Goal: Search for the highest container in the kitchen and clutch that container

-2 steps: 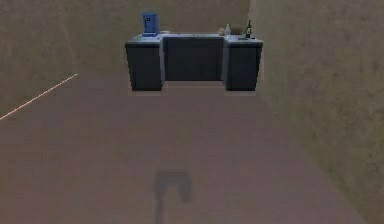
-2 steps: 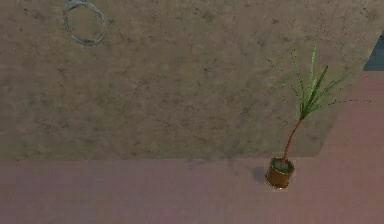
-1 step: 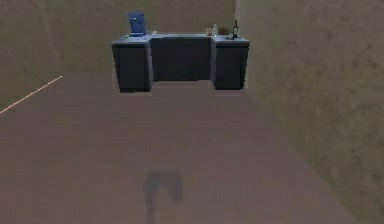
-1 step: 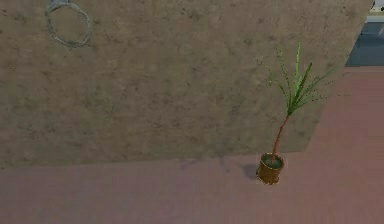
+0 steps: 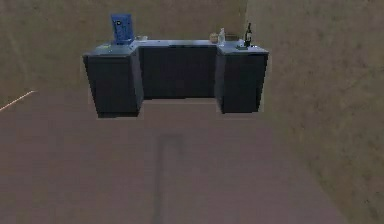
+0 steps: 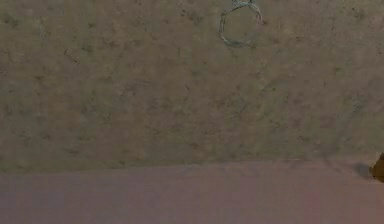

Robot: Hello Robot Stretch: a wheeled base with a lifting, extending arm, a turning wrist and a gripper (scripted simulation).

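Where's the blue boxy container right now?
In the forward view, the blue boxy container stands on the left end of the dark blue counter, opposite the dark bottle at its right end.

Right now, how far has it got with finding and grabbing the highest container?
Done: a counter is found, straight ahead across bare floor. In hand: the search; on it, a blue container toward the forward view's left and a dark bottle toward its right both stand out, the blue one seemingly higher. Left: driving up, choosing, and taking hold with the fingers.
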